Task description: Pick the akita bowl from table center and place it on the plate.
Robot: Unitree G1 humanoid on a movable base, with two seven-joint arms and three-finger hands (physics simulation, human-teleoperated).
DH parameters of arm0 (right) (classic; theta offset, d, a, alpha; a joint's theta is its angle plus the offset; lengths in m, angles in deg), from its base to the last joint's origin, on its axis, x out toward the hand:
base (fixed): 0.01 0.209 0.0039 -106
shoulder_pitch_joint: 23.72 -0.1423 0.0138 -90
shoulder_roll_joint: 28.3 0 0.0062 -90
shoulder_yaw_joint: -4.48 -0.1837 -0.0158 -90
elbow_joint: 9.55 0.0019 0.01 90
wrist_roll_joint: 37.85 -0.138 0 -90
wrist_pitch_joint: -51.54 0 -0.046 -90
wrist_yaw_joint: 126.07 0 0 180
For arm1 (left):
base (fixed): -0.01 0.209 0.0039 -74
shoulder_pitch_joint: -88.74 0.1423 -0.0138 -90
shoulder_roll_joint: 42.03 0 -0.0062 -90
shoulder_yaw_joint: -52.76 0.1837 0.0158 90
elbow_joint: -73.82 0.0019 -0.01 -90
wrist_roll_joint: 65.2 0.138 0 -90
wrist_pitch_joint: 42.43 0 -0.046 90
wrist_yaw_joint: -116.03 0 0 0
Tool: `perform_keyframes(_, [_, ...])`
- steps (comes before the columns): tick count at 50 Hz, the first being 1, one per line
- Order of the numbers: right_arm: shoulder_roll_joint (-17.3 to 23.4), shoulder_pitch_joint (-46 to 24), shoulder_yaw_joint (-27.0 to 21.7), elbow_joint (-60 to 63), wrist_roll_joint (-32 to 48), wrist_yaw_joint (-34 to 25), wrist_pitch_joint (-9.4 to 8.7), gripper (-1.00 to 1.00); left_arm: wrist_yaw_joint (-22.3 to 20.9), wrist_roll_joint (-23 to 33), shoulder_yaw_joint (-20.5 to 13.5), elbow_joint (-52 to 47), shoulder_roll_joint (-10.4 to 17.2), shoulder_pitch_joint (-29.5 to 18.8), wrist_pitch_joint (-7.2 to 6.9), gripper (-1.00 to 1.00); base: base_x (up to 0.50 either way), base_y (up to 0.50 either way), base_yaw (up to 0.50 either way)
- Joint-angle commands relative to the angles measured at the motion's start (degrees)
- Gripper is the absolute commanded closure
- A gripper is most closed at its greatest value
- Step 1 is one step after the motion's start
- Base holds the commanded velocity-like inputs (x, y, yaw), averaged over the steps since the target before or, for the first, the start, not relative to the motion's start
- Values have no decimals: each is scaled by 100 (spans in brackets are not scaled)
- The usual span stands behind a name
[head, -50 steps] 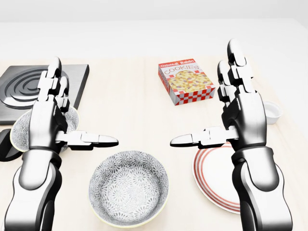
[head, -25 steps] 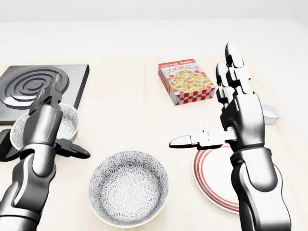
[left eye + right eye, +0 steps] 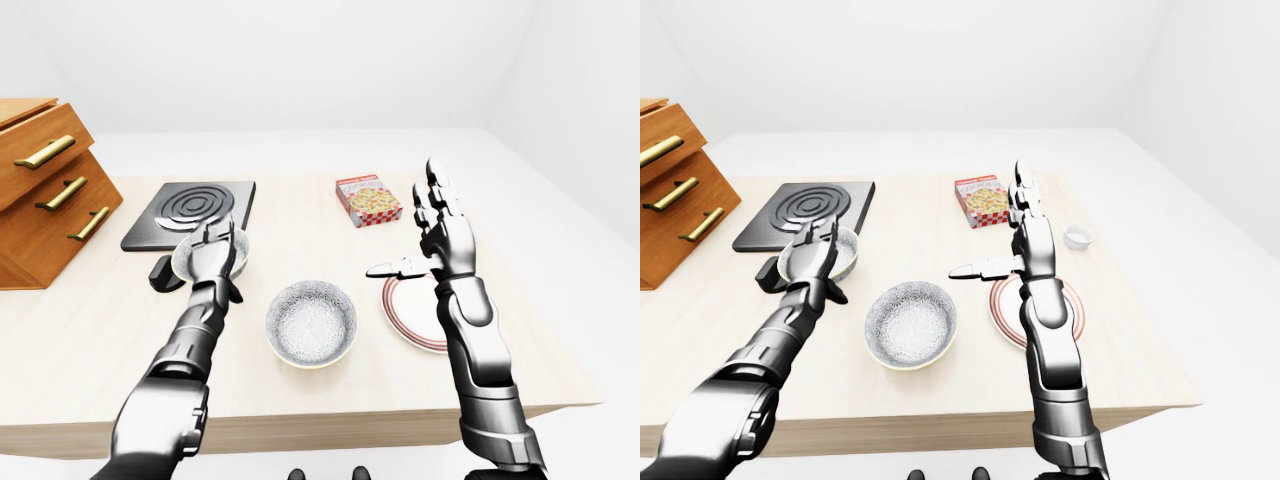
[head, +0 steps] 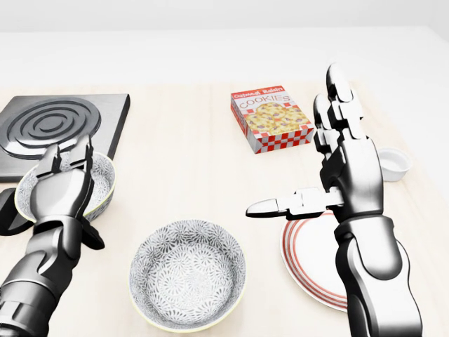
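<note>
The akita bowl point(image 4: 187, 274), grey-patterned with a pale rim, sits upright at the bottom centre of the head view, and neither hand touches it. The red-ringed white plate point(image 4: 309, 256) lies to its right, partly hidden by my right forearm. My right hand point(image 4: 330, 168) is open above the plate's left rim, fingers upright and thumb pointing left. My left hand point(image 4: 70, 184) is open and low at the left, its fingers spread over a second patterned bowl point(image 4: 104, 177), to the left of the akita bowl.
A cookies box point(image 4: 271, 118) lies at the top centre and a black hotplate point(image 4: 49, 126) at the top left. A small white cup point(image 4: 394, 163) stands right of my right hand. A wooden drawer unit point(image 3: 40, 190) occupies the table's far left.
My left hand has dropped from an upright raised pose down and to the left, over the second bowl. The right hand has barely shifted. Both bowls and the plate are where they were.
</note>
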Motion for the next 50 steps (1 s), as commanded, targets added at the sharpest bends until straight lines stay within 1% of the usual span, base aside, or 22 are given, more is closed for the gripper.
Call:
perform_keyframes(1, [-4,9,0,-31,3,0,0,-100,158,438,154,835,-11,-324,-569,-100,0,0,0])
perform_keyframes(2, [-3,16,0,-32,3,-2,0,-100,140,486,175,864,-17,-323,-646,-100,0,0,0])
perform_keyframes(4, [-2,17,0,-32,2,-4,0,-100,112,455,128,901,-32,-323,-646,-100,0,0,0])
perform_keyframes(7, [0,25,-4,-24,-1,-6,0,-100,96,503,147,923,-42,-305,-646,-100,0,0,0])
perform_keyframes(10, [-3,8,0,-53,3,0,0,-100,-64,555,177,922,-79,-271,-646,-100,0,0,0])
perform_keyframes(15, [-6,13,6,-56,3,-3,0,-100,-171,625,198,963,-130,-230,-646,-100,0,0,0])
perform_keyframes(18, [-2,41,4,-47,4,-14,0,-100,-429,645,189,899,-83,-347,-646,-100,0,0,0])
perform_keyframes(19, [7,90,-6,7,-5,-34,0,-100,-468,653,190,887,-82,-358,-646,-84,0,0,0])
perform_keyframes(20, [13,129,-16,55,-15,-51,0,-100,-511,651,185,878,-84,-365,-646,-58,0,0,0])
perform_keyframes(22, [17,164,-25,82,-17,-68,0,-100,-585,665,199,866,-91,-358,-646,2,0,0,0])
perform_keyframes(23, [19,174,-31,78,-18,-75,0,-100,-622,655,192,841,-96,-368,-646,75,0,0,0])
perform_keyframes(24, [20,182,-36,79,-19,-79,0,-100,-633,654,190,833,-91,-378,-646,100,0,0,0])
perform_keyframes(32, [30,273,-57,155,-25,-129,0,-100,-565,651,178,861,-66,-376,-646,100,0,0,0])
perform_keyframes(40, [26,283,-60,173,-20,-137,0,-100,-643,577,160,822,-17,-382,-646,100,0,0,0])
perform_keyframes(43, [28,292,-65,186,-22,-137,0,-100,-775,619,187,834,1,-389,-535,100,0,0,0])
perform_keyframes(44, [26,289,-65,186,-23,-136,0,-100,-867,625,192,839,11,-392,-463,100,1,0,0])
perform_keyframes(45, [25,288,-62,185,-20,-136,0,-100,-935,629,191,842,15,-393,-423,100,0,0,0])
perform_keyframes(46, [16,236,-50,141,-11,-117,0,-100,-1048,631,196,848,32,-394,-294,100,0,0,0])
perform_keyframes(50, [5,147,-31,63,4,-78,0,-100,-1149,631,175,854,50,-390,-79,100,0,0,0])
